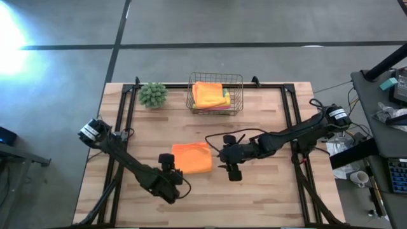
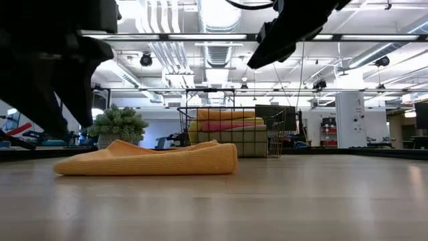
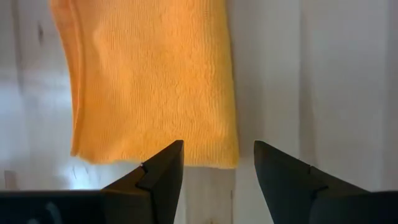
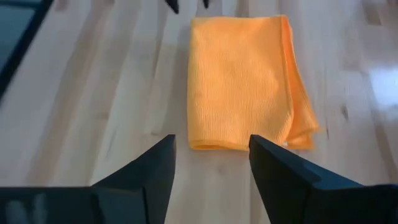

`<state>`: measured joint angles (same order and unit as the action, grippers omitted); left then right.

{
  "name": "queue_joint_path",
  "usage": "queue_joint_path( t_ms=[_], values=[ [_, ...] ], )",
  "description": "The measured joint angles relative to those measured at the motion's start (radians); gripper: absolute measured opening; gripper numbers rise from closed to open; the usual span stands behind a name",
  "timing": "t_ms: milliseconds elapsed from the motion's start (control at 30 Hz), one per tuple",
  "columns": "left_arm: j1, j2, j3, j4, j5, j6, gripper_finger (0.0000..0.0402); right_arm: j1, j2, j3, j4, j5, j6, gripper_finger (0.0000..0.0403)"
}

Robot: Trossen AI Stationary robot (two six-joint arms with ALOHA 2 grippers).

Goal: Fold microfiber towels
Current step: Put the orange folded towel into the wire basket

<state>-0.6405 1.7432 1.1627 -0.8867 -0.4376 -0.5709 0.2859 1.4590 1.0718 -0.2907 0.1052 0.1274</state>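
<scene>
Orange towel (image 1: 192,158) folded flat on the wooden surface (image 1: 267,191), between two empty end effectors.

Dark right end effector (image 1: 222,154) fingers apart, just beside the towel, holding nothing; left end effector (image 1: 166,164) likewise spread at the opposite edge. Farther back, wire basket (image 1: 236,79) with more folded towels (image 1: 211,95), green plant ball (image 1: 152,94) beside.

I see one folded orange towel (image 1: 192,158) lying flat in front of the wire basket (image 1: 239,95), which holds the other folded towels (image 1: 210,95).
</scene>
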Motion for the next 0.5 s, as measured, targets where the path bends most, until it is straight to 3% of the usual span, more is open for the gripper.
queue_joint_path(
  t_ms=[500],
  values=[
    [-0.018,0.036,-0.066,0.069,0.007,-0.028,0.0180,0.004,0.268,0.073,0.113,-0.005,-0.125,0.0201]
  ],
)
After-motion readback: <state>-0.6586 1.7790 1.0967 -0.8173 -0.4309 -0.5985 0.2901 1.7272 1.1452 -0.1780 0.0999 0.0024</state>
